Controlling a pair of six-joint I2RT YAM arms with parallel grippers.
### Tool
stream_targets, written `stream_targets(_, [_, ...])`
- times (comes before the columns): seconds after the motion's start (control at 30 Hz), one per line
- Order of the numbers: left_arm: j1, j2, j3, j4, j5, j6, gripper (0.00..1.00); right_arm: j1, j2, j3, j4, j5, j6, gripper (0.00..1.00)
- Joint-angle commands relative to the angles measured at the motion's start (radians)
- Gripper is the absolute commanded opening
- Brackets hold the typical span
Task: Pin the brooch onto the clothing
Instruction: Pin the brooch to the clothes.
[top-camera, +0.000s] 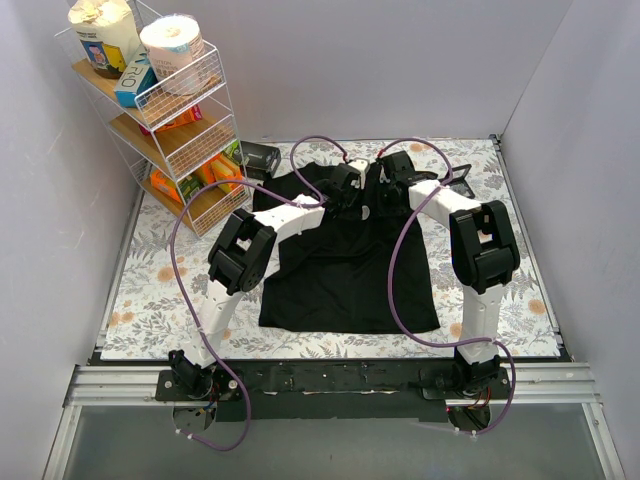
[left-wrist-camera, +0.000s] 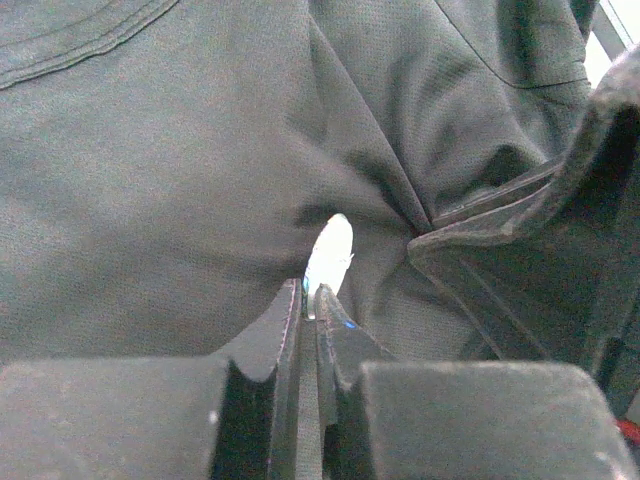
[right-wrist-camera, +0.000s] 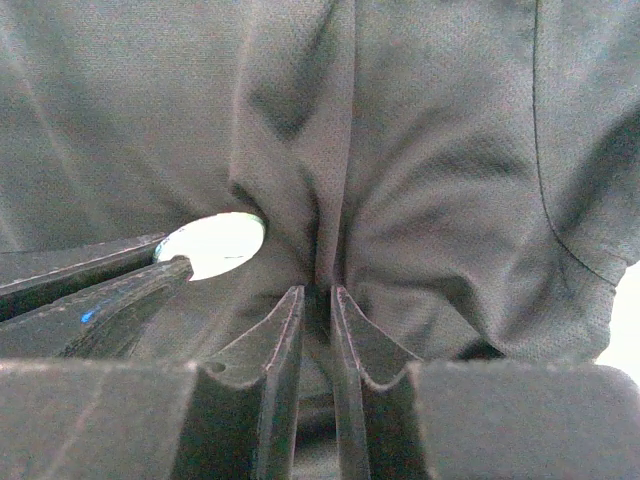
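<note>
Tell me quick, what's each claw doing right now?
Left gripper: closed, holding the brooch.
Right gripper: nearly closed, pinching a fold of the T-shirt.

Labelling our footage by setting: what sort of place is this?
Probably a robot test booth: plain white walls close around a floral-covered table, two arms bolted at its edge, a wire rack of groceries.

We see black T-shirt (top-camera: 345, 275) spread flat, collar end toward 12 o'clock, cloth puckered into folds there. Brooch (right-wrist-camera: 212, 243) is a small, shiny silver disc touching the pucker, at its 10 o'clock.
</note>
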Motion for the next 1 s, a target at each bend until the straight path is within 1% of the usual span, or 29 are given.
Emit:
stream_targets(0.0, [-0.006, -0.009, 0.041, -0.006, -0.036, 0.038, 0.0, -0.009, -0.04, -0.004, 0.026, 0.034, -0.005, 0.24])
stream_targets(0.1, [-0.01, -0.005, 0.05, -0.009, -0.037, 0.043, 0.0, -0.009, -0.038, -0.01, 0.035, 0.034, -0.011, 0.26])
stream_targets(0.13, [-0.012, -0.003, 0.053, -0.007, -0.037, 0.047, 0.0, -0.009, -0.04, -0.013, 0.037, 0.034, -0.014, 0.23])
stream_targets(0.2, [-0.015, 0.003, 0.062, -0.012, -0.037, 0.052, 0.0, -0.009, -0.044, -0.023, 0.054, 0.031, -0.017, 0.14])
stream_targets(0.23, [-0.015, 0.006, 0.067, -0.014, -0.036, 0.055, 0.0, -0.009, -0.05, -0.028, 0.06, 0.028, -0.021, 0.04])
stream_targets(0.27, [-0.018, 0.009, 0.071, -0.015, -0.036, 0.058, 0.0, -0.009, -0.053, -0.031, 0.066, 0.023, -0.024, 0.01])
stream_targets(0.53, [-0.021, 0.049, 0.122, -0.061, -0.03, 0.07, 0.0, -0.011, -0.102, -0.077, 0.146, -0.026, -0.016, 0.01])
stream_targets(0.67, [-0.021, 0.058, 0.124, -0.067, -0.027, 0.072, 0.0, -0.014, -0.141, -0.154, 0.219, -0.032, 0.019, 0.01])
stream_targets(0.73, [-0.023, 0.058, 0.121, -0.066, -0.017, 0.072, 0.0, -0.016, -0.152, -0.172, 0.259, -0.081, 0.027, 0.01])
stream_targets(0.8, [-0.024, 0.06, 0.119, -0.066, -0.014, 0.072, 0.0, -0.017, -0.153, -0.183, 0.29, -0.109, 0.033, 0.01])
stream_targets(0.97, [-0.026, 0.061, 0.117, -0.063, -0.01, 0.078, 0.0, -0.017, -0.133, -0.175, 0.302, -0.133, 0.036, 0.01])
